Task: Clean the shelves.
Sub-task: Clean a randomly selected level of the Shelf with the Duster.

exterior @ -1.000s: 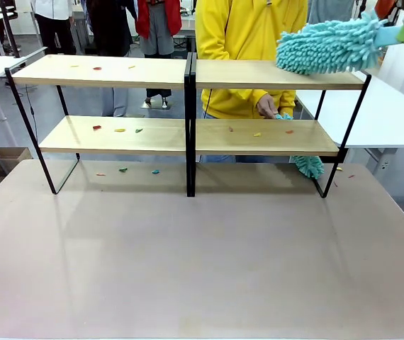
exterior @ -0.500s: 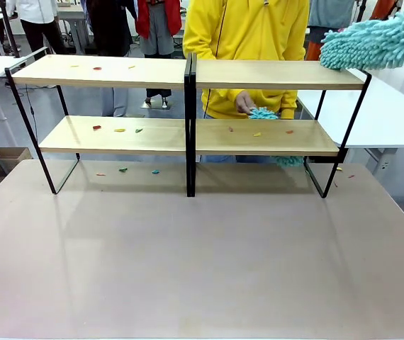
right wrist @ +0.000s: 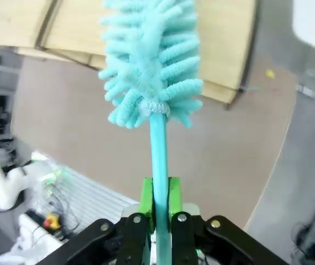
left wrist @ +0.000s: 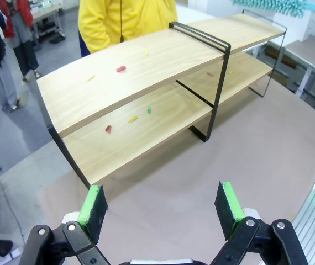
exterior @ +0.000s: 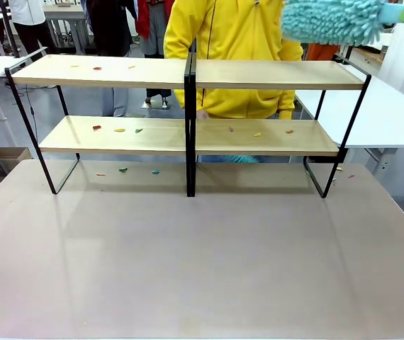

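Across the far half of the matte tan table [exterior: 202,255] stand the shelves [exterior: 103,71]: two long boards of pale, smooth wood on a thin black metal frame, with a black central post splitting the rack into two bays. We see small coloured scraps [exterior: 119,130], red, yellow and green, scattered on both boards and on the tabletop beneath the rack. They are too small for us to say what they are.

Behind the rack a person in a bright yellow hooded top [exterior: 230,42] stands close against it, cut off by the upper edge of the front view. A sliver of teal fluff [exterior: 241,159] peeks out under the lower board, the rest of it hidden.

Above the right bay hangs a duster [exterior: 333,20], its head a shaggy bundle of teal chenille strands, partly cropped at the top. The right gripper [right wrist: 160,194] is clenched on its slim, smooth teal handle, jaws pressed to either side. The left gripper [left wrist: 160,205] hangs over the table short of the rack, released, its green pads [left wrist: 93,205] well apart with nothing between them.
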Robot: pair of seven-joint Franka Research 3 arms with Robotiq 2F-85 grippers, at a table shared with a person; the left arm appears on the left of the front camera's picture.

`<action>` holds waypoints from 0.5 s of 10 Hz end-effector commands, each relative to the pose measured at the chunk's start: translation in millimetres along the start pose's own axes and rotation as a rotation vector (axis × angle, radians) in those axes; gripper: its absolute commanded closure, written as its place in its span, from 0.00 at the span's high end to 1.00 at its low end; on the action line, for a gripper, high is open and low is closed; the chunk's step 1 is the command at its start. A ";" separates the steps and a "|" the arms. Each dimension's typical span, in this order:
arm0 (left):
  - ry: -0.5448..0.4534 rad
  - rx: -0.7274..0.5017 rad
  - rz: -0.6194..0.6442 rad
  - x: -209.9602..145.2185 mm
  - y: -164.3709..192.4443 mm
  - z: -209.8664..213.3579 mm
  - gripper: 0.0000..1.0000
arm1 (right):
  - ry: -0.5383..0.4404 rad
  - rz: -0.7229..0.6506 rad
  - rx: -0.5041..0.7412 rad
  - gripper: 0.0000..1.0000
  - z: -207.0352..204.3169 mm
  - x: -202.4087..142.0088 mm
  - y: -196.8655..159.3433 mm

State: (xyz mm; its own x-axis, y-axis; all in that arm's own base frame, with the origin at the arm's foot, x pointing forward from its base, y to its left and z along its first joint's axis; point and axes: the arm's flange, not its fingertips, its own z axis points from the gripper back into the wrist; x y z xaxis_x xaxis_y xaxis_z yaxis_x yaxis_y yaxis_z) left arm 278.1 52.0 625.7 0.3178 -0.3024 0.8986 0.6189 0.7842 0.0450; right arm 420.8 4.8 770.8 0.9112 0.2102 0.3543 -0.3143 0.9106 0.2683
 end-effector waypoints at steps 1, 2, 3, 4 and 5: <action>0.000 -0.001 -0.007 0.0 1.3 -0.2 1.00 | 0.082 0.081 0.298 0.12 15.8 -11.1 -15.4; 0.000 -0.001 -0.007 0.0 1.3 -0.2 1.00 | 0.134 0.199 0.517 0.12 34.6 -19.7 -16.3; 0.000 -0.001 -0.007 0.0 1.3 -0.2 1.00 | 0.142 0.317 0.669 0.12 54.8 -29.7 -17.9; 0.000 -0.001 -0.007 0.0 1.3 -0.2 1.00 | 0.124 0.435 0.769 0.12 72.3 -39.9 -19.9; 0.000 -0.001 -0.007 0.0 1.3 -0.2 1.00 | 0.121 0.560 0.834 0.12 86.6 -50.3 -23.5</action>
State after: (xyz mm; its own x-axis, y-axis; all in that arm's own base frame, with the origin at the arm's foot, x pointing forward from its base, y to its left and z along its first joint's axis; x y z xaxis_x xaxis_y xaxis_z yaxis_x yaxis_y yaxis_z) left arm 278.1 52.1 625.8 0.3177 -0.3023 0.8987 0.6188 0.7843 0.0451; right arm 346.8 -39.8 809.4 0.6712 0.5351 0.5130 -0.7254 0.3320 0.6030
